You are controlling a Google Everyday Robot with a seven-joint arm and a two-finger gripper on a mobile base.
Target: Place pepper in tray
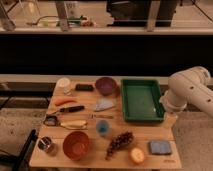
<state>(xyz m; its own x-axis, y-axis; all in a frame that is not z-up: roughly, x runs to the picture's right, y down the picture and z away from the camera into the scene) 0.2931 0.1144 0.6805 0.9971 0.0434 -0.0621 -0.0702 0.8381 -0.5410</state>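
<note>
White arm casing crowds your gripper [169, 119], high above the wooden surface's [97, 156] right edge, just beside the green tray's [142, 100] near corner; spread or pressed together, you cannot tell; the red pepper [65, 101] lies well apart on the far left, ungrasped; reaching across could nudge the tray or topple the blue cup [102, 127]; the black-handled knife [72, 108] just beside the pepper may get pinched too.

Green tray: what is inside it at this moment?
Nothing shows inside the tray; its floor looks bare. The arm covers part of its right rim. The hand is in view.
</note>
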